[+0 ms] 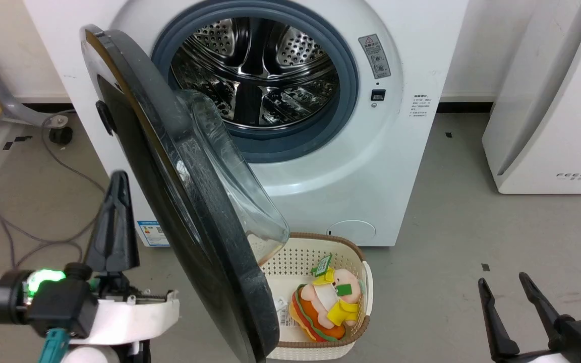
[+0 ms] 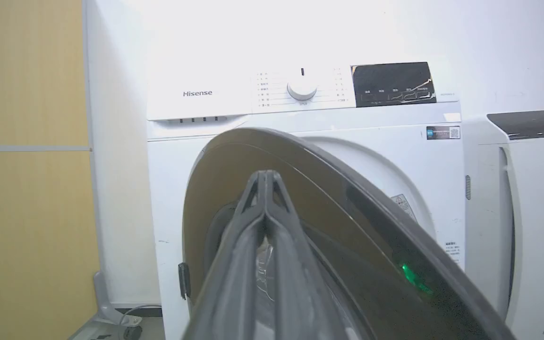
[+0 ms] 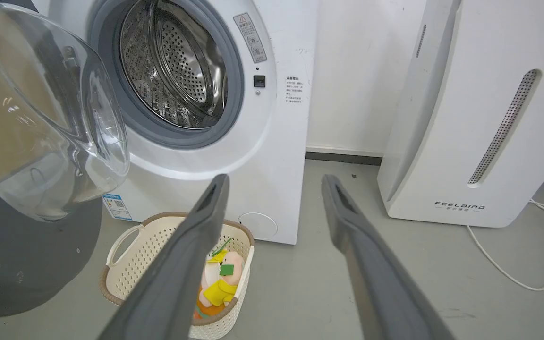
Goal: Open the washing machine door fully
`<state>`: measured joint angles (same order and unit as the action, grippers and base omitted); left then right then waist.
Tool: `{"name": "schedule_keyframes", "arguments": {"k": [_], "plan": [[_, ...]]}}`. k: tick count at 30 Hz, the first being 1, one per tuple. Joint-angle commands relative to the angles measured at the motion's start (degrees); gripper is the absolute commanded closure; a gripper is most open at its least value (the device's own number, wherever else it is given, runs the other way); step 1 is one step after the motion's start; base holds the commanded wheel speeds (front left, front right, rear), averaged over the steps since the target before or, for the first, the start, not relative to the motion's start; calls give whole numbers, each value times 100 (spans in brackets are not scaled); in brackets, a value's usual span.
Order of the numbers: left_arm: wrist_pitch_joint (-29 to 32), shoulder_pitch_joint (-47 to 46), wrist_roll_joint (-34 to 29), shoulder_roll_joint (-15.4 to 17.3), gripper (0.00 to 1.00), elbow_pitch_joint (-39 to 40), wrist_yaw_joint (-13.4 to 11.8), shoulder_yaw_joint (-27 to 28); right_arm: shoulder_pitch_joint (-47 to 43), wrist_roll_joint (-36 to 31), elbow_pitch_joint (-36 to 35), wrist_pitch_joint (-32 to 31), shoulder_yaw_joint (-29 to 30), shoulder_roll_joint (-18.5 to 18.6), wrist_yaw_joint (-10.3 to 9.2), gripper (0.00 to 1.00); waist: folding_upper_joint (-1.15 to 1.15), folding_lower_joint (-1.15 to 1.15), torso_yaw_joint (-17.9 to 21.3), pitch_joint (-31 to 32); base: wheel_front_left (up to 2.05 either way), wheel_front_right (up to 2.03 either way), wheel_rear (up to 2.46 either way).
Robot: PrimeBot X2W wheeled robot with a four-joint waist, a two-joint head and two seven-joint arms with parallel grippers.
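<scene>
The washing machine door (image 1: pixel 169 201) is a large glossy black disc with a clear glass bowl (image 1: pixel 230 171). It stands about halfway open, hinged at the left, its edge turned toward me. The steel drum (image 1: pixel 255 65) is exposed behind it. My left gripper (image 1: pixel 118 177) is shut with nothing in it, fingers pointing up just left of the door's outer face. In the left wrist view that gripper (image 2: pixel 265 175) points at the door (image 2: pixel 347 212); contact is unclear. My right gripper (image 1: pixel 502 281) is open and low at the right, away from the door (image 3: pixel 17 264); its tips (image 3: pixel 276 182) frame bare floor.
A cream basket (image 1: pixel 356 252) holding a plush toy (image 1: pixel 326 302) sits on the floor under the door's free edge. The white FEELBIRD appliance (image 1: pixel 553 101) stands at the right. Cables (image 1: pixel 28 232) trail across the floor at the left, beside a yellow panel (image 2: pixel 26 189).
</scene>
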<state>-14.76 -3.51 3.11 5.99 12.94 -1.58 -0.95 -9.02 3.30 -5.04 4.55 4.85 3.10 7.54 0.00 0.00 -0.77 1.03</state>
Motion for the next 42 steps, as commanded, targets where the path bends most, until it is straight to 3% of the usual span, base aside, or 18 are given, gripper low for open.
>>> {"name": "schedule_keyframes", "arguments": {"k": [1, 12, 18, 23, 29, 36, 42], "plan": [[-24, -86, -38, 7, 100, 123, -32, 9, -46, 26, 20, -12, -6, -22, -5, 0, 0, 0, 6, 1, 0, 0, 0], [-24, -409, -353, 25, 100, 1997, 42, -431, -55, 71, 66, -22, 8, -22, -5, 0, 0, 0, 30, -20, 0, 0, 0], [-24, -280, -336, 8, 100, 2424, 334, -1142, -84, 94, 106, -25, 12, -22, -5, 0, 0, 0, 2, -4, 0, 0, 0], [42, 58, -170, -5, 100, 2057, 619, -1992, -106, 108, 143, -37, 27, -22, -5, 0, 0, 0, -73, 17, 0, 0, 0], [261, 325, -26, 40, 100, 1270, 764, -2746, -130, 89, 188, -75, 15, -22, -5, 0, 0, 0, -113, 20, 0, 0, 0], [743, 645, 166, 109, 100, 319, 803, -3121, -140, 138, 259, -95, 14, -23, -5, 0, 0, 0, -110, 16, 0, 0, 0], [1007, 632, 272, 98, 100, -587, 730, -3079, -115, 195, 329, -88, -1, -23, -5, 0, 0, 0, -86, 4, 0, 0, 0]]}}
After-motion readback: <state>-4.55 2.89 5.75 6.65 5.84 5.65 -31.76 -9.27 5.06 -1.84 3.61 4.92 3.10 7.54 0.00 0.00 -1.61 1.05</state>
